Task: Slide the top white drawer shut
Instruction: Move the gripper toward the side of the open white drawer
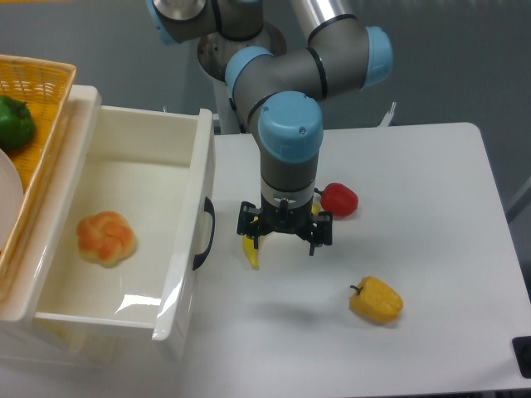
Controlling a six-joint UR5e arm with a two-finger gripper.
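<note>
The top white drawer (187, 278) stands pulled far out toward the right, its inside open to view. A curved black handle (205, 234) sits on its front panel. Inside lies an orange-yellow bun-like piece (105, 237). My gripper (284, 239) hangs pointing down over the table just right of the handle, a short gap from the drawer front. It is open, with nothing between its black fingers (248, 230).
A small yellow chili-shaped piece (250, 254) lies under the gripper's left finger. A red pepper (339, 200) lies behind the gripper and a yellow pepper (376, 300) at the front right. A yellow woven basket (41, 87) with a green pepper (13, 123) sits on the cabinet.
</note>
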